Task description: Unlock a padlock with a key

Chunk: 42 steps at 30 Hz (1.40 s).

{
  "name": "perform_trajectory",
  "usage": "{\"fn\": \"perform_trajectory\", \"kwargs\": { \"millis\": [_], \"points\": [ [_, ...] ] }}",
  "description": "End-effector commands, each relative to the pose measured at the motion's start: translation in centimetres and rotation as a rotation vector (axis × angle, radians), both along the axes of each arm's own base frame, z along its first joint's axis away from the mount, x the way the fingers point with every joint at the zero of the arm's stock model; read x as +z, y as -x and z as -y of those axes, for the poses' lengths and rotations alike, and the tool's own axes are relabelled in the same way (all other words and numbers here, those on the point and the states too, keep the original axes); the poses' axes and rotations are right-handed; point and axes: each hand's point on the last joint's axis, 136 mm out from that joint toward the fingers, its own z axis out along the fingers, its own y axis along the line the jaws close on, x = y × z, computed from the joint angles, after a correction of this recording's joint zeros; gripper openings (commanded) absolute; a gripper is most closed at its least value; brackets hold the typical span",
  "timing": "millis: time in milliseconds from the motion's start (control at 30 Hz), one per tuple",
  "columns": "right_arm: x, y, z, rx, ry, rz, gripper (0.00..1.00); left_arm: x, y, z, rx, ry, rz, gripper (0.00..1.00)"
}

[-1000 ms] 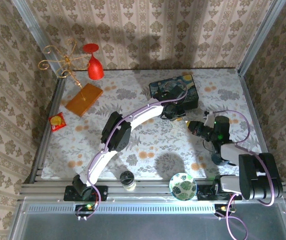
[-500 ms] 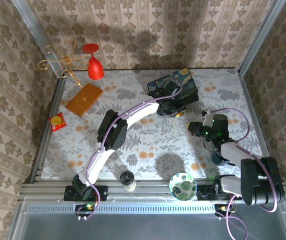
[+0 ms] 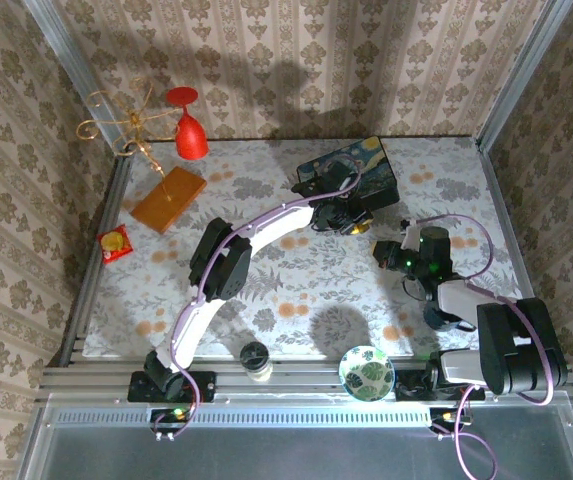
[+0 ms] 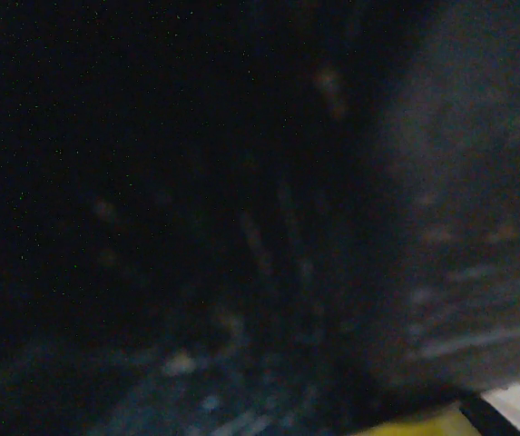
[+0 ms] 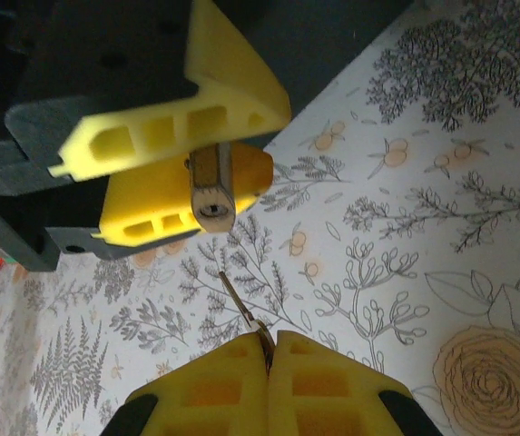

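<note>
Worktop [image 3: 296, 290]: was covered by floral print.
Far side: blue box [image 3: 371, 165], red glass [image 3: 190, 140], wooden board [image 3: 169, 198] were set.
Left edge: red packet [image 3: 115, 243] was laid.
Near edge: jar [image 3: 255, 358] and bowl [image 3: 366, 370] were stood.

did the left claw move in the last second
Yes. In the top view the left claw has shifted a little leftward and farther from the green bowl, which sits fixed at the near edge.

Overhead, even light throws soft shadows on the back wall [image 3: 416, 60]. The left wrist view is nearly black and blurred; the right wrist view is bright and sharp.
</note>
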Motion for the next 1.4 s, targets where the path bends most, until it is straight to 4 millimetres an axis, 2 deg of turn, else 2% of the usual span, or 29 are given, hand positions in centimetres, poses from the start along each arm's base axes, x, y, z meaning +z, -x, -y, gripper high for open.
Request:
{"fn": "perform_trajectory", "kwargs": {
  "millis": [0,500,933,1367],
  "points": [
    [1.0,-0.6,0.3,-0.026,0.011,0.055,0.0,0.7,2.2,0.6,-0.027,0.069,-0.133,0.0],
    [1.6,-1.5,0.4,-0.043,-0.005,0.082,0.0,0.3,2.3,0.8,-0.027,0.077,-0.145,0.0],
    [0.9,-2.0,0.7,-0.068,-0.005,0.072,0.0,0.3,2.5,1.3,-0.034,0.094,-0.153,0.0],
    [1.5,-2.3,1.0,-0.094,-0.004,0.101,0.0,0.1,2.4,1.3,-0.027,0.1,-0.168,0.0]
  ]
}}
